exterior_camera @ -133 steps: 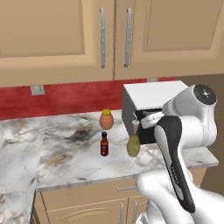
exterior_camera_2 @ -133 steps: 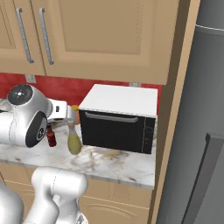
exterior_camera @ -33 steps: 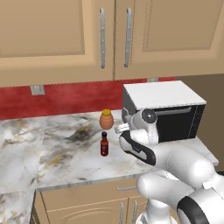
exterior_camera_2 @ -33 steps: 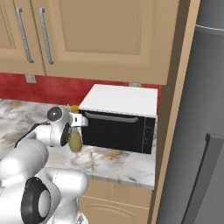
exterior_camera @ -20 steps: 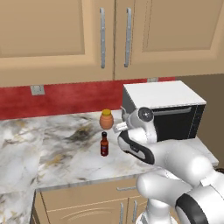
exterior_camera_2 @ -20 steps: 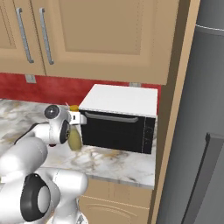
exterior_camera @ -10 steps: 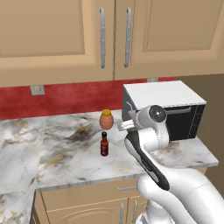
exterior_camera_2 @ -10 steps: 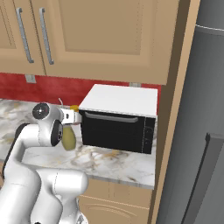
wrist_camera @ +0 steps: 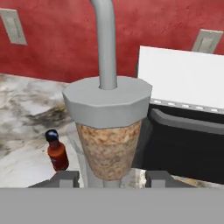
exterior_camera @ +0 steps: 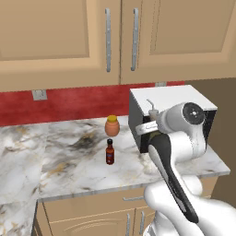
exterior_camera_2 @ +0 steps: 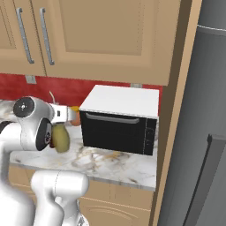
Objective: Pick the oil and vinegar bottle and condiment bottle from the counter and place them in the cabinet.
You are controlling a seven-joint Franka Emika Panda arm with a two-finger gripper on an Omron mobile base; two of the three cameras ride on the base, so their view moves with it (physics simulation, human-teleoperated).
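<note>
Above the counter (exterior_camera: 69, 175), centre-right of the left base view, the gripper (wrist_camera: 108, 178) is clamping the oil and vinegar bottle (exterior_camera_2: 61, 137) beside the microwave (exterior_camera_2: 119, 119); condiment bottle (exterior_camera: 109, 152) is standing on open marble at centre.

The oil and vinegar bottle (exterior_camera_2: 61, 137) is olive-green, with a speckled tan cork and a grey metal spout. The condiment bottle (exterior_camera: 109, 152) is dark red-brown with a black cap; its label looks dark, though it is too small to read. The desk (exterior_camera: 55, 161) is white-grey marble with brown and dark veins. A squat jar (exterior_camera: 112, 125) is orange with a yellowish lid. The microwave (exterior_camera_2: 120, 119) is white on top and black-fronted. The backsplash (exterior_camera: 73, 102) is red and the wall cupboards (exterior_camera: 69, 37) light tan — with metal handles.
</note>
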